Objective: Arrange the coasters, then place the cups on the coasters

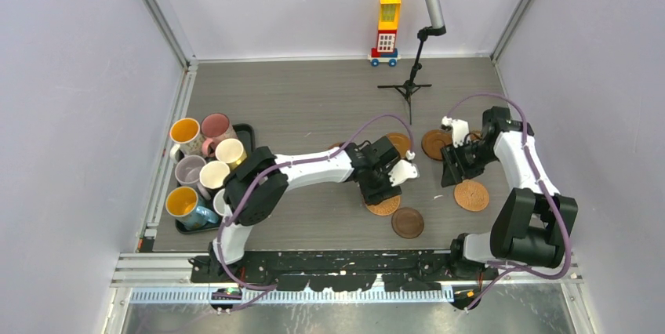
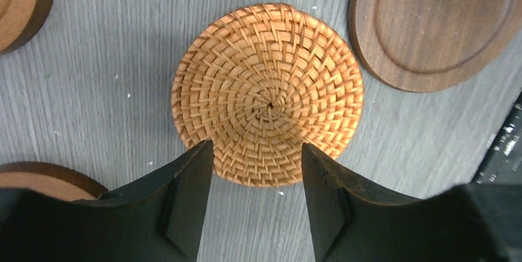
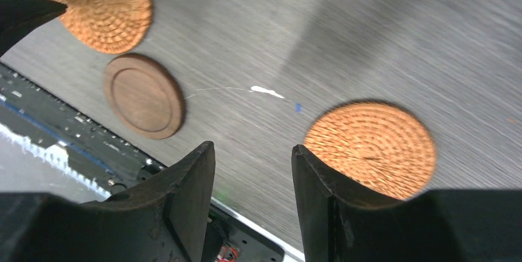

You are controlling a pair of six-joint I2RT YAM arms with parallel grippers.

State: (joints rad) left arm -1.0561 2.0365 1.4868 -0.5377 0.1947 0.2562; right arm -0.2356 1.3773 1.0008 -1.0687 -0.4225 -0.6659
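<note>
Both arms hang over the scattered coasters with nothing in their grip, and no cup is on a coaster yet.

The left gripper (image 2: 255, 203) has its fingers about half parted and empty, just above the near edge of a round woven rattan coaster (image 2: 268, 93) that lies flat on the grey table (image 2: 98, 83), close beside a dark wooden rimmed coaster (image 2: 440, 25). The right gripper (image 3: 253, 203) is likewise part open and holds nothing, with another woven rattan coaster (image 3: 369, 148) off to one side of it. The ceramic mugs (image 1: 200, 173) are crowded on the black rectangular tray (image 1: 246, 135) at the far left. A thin flat disc gives the fingers little to pinch, so a closing jaw may skid the woven one into its wooden neighbour. The arms also work close together and could clash, and tightly spaced coasters might leave mug handles knocking.
</note>
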